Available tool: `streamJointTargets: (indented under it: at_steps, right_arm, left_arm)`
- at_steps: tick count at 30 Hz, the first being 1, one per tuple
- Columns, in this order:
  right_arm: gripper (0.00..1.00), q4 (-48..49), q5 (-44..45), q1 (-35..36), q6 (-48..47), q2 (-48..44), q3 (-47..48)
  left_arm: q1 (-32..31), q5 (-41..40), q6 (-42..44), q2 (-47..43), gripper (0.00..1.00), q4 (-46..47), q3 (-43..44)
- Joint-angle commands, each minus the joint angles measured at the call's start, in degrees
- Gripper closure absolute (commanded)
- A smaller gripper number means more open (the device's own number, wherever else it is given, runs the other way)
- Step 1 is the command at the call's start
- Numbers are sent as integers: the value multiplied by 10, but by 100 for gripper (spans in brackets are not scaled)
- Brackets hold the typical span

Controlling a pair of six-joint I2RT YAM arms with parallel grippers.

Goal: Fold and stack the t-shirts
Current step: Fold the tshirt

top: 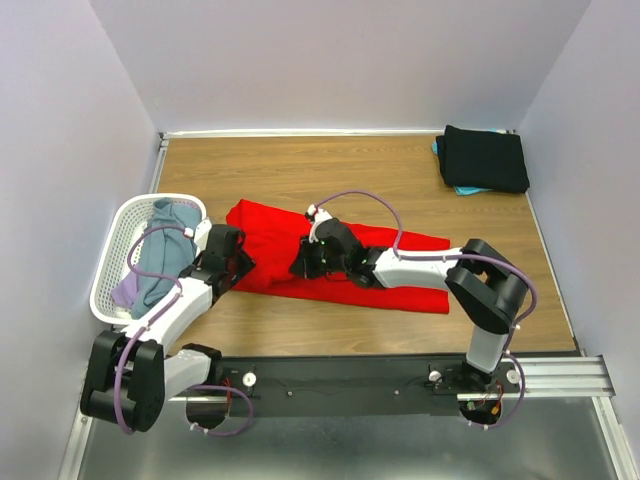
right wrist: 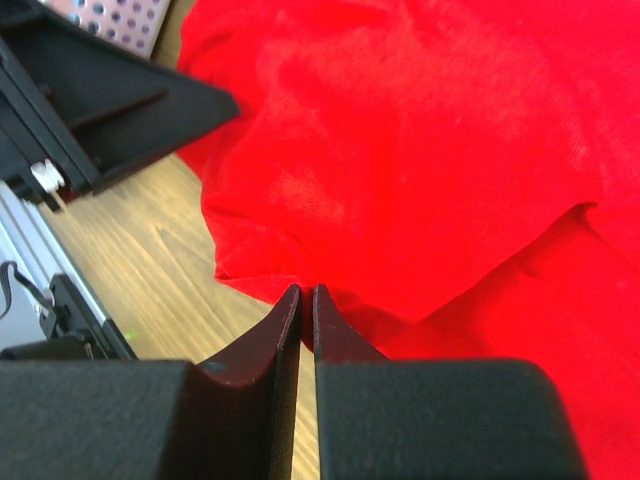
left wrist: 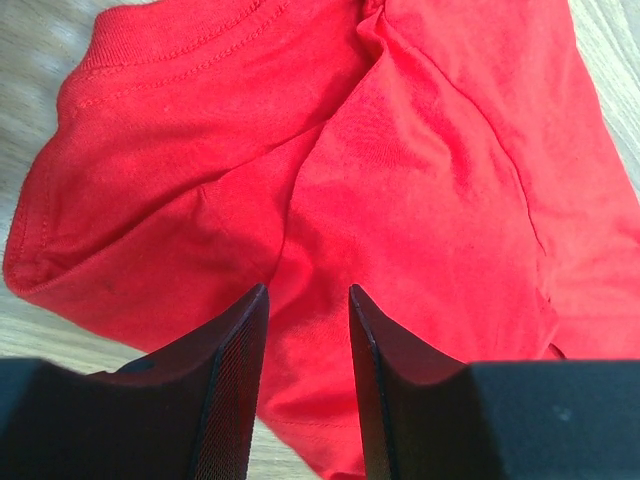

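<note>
A bright red t-shirt [top: 340, 262] lies spread across the middle of the wooden table. My left gripper [top: 238, 264] is at its near left edge. In the left wrist view it [left wrist: 308, 292] stands open, and a fold of the red t-shirt [left wrist: 400, 160] runs between the two fingers. My right gripper [top: 300, 264] is over the shirt's middle. In the right wrist view it [right wrist: 307, 290] is shut, with a hem fold of the red cloth [right wrist: 400, 150] pinched at the tips.
A white mesh basket [top: 118, 240] at the left edge holds a grey-blue shirt [top: 165, 250] and a lavender one [top: 127, 290]. A folded black shirt [top: 485, 158] lies on a teal one [top: 465, 189] at the back right corner. White walls close in the table.
</note>
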Motion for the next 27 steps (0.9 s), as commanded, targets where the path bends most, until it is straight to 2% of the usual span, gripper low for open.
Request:
streamJointTargets:
  at_steps: [1, 12, 19, 27]
  right_arm:
    - [85, -5, -8, 12, 7, -20, -15]
    - [86, -12, 40, 12, 5, -32, -50]
    - [85, -35, 48, 8, -14, -6, 10]
    - [85, -67, 47, -37, -26, 48, 113]
  left_arm:
    - [-2, -13, 8, 6, 55, -4, 20]
    - [-2, -2, 34, 41, 55, 8, 52]
    - [-2, -8, 37, 44, 56, 9, 52]
    - [-2, -2, 59, 43, 56, 16, 70]
